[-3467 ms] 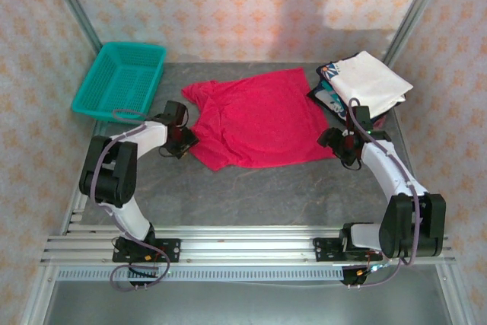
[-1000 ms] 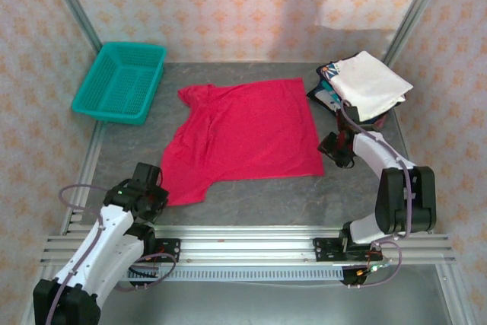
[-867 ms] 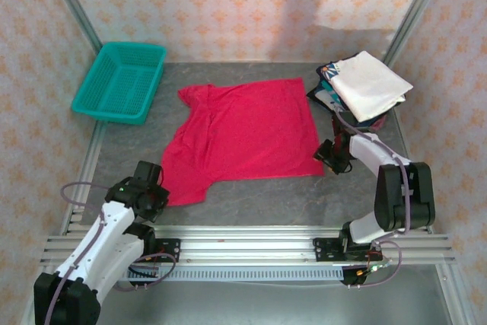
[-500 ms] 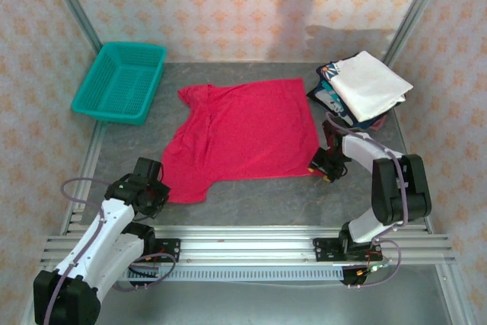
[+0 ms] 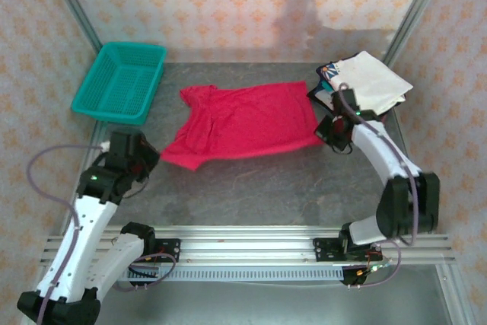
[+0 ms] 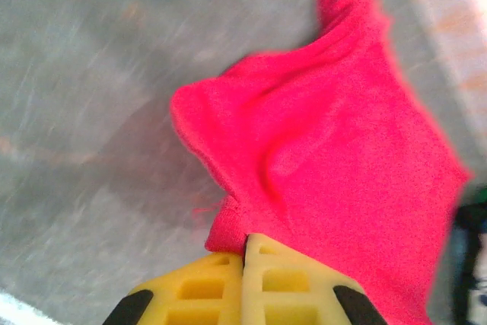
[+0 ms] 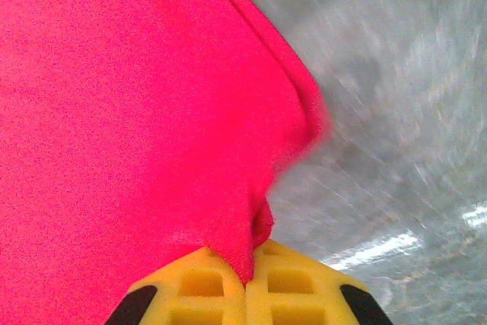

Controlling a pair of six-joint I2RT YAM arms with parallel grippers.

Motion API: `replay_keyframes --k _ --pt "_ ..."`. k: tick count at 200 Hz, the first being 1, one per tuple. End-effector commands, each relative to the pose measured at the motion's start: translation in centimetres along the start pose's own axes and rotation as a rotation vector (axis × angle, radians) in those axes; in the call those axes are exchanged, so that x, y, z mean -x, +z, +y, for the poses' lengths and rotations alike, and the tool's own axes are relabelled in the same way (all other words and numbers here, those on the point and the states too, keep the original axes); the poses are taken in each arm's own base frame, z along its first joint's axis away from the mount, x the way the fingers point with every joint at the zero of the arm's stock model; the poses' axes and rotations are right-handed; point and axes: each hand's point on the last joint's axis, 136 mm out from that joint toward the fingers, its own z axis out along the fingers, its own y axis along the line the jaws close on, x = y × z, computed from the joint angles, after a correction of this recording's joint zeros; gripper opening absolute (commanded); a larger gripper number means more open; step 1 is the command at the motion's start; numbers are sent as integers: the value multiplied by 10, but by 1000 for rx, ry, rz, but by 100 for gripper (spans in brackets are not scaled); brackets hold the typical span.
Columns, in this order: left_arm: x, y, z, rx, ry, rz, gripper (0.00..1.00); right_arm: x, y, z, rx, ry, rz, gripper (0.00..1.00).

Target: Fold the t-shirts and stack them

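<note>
Overhead view looks down from behind; wrist views closely share red t-shirt (image 5: 243, 119).

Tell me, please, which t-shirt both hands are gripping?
The plain bright red cloth t-shirt: left hand and right hand pinch its corners; the folded white cloth t-shirt lies untouched.

Right gripper (image 5: 329, 134) went from half open to clamped on the red t-shirt (image 5: 243, 118) corner. Left gripper (image 5: 149, 159) swung from well short of the basket (image 5: 111, 109) to just below it. Shirt's near edge is now lifted and pulled back roughly level with the grippers, so the shirt looks shorter.
</note>
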Motion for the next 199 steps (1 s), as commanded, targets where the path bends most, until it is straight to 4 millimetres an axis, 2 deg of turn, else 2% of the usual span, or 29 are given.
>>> replay_keyframes --k 1,39,46,67,70,87,102,114,131,166,199 --pt "45 -41 -30 -23 135 -160 0 32 -73 22 119 -11 -155 0" --pt "99 -107 -110 -184 239 -293 0 58 -169 59 305 -28 -298 0" --pt "109 -122 -122 -216 247 -333 0 61 -200 65 349 -39 -355 0" --pt "137 -165 -160 -294 290 -423 0 71 -256 82 412 -68 -441 0" --pt "139 -165 -165 -293 304 -421 0 74 -256 85 413 -70 -438 0" --pt "151 -179 -197 -340 367 -433 0 87 -285 103 461 -92 -486 0" --pt "163 -188 -216 -347 431 -470 0 100 -307 115 485 -127 -545 0" --pt "171 -193 -230 -364 474 -492 0 111 -316 122 491 -144 -575 0" --pt "182 -193 -246 -385 504 -514 0 124 -316 139 527 -162 -570 0" --pt "209 -162 -263 -398 503 -517 0 157 -307 164 548 -192 -598 0" --pt "240 -127 -280 -445 464 -514 0 191 -281 186 577 -209 -592 0"
